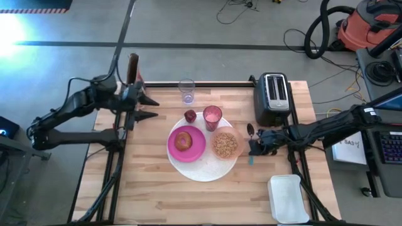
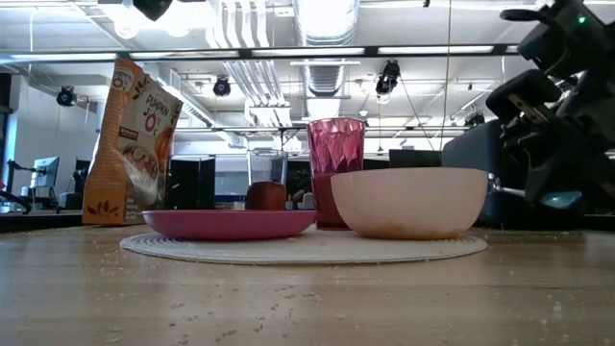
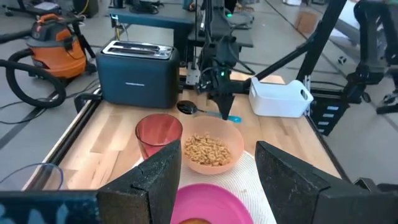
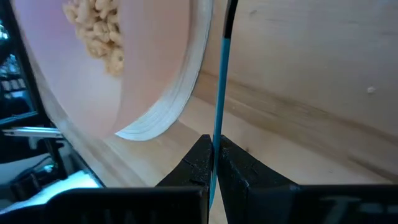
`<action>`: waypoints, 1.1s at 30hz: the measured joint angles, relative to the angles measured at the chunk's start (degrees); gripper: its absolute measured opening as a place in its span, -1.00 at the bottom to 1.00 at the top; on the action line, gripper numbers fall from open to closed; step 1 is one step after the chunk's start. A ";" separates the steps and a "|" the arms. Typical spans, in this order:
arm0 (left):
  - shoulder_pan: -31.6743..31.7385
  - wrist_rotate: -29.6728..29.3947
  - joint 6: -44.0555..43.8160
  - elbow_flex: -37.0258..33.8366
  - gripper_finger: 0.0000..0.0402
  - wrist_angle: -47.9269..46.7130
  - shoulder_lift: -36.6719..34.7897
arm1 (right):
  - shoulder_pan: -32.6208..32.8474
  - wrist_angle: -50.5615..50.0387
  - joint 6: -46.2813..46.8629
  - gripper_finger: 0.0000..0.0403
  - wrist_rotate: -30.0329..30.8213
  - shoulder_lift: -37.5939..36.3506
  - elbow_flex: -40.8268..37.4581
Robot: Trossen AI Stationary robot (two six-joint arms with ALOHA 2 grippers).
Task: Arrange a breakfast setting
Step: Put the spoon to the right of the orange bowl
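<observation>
right gripper (image 1: 254, 150): pinching blue-handled spoon (image 1: 250, 139), just right of translucent pink bowl (image 1: 225, 145) on big white round disc (image 1: 204, 168) | left gripper (image 1: 151, 108): spread, far-left over bench (image 1: 157, 194) | magenta plate (image 1: 186, 144): holds round toasted bread (image 1: 183, 140)

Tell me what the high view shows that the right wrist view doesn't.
Only the high view shows the magenta plate with bread, the tumbler, toaster and the open left pincer. Both views show the right pincer shut on the spoon handle. Both show the cereal bowl.
</observation>
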 joint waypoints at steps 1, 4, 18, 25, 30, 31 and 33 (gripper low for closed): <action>-0.01 0.00 -0.11 -0.39 -0.05 0.01 -0.80 | 0.00 1.60 0.48 -0.96 -0.02 0.01 -0.97; -0.01 -0.02 -1.38 -1.21 -0.05 0.00 -2.78 | 0.00 7.63 1.80 -0.96 0.13 0.09 -3.89; -0.01 -3.32 -2.46 -1.46 -0.06 0.03 -4.77 | 0.00 13.16 8.13 -0.96 1.52 0.09 -8.05; -0.01 -3.48 -2.45 -1.82 -0.06 0.02 -4.77 | 0.00 13.17 12.29 -0.96 1.58 0.61 -7.97; -0.01 -3.48 -2.45 -1.95 -0.05 -0.03 -4.81 | 0.00 13.19 13.81 -0.96 1.55 2.60 -7.95; -0.01 -3.48 -2.43 -1.95 -0.05 -0.02 -4.82 | 0.00 13.29 13.81 -0.96 1.55 2.96 -7.94; -0.01 -3.48 -1.92 -1.95 -0.05 0.00 -4.83 | 0.00 13.97 13.80 -0.96 1.55 3.80 -7.87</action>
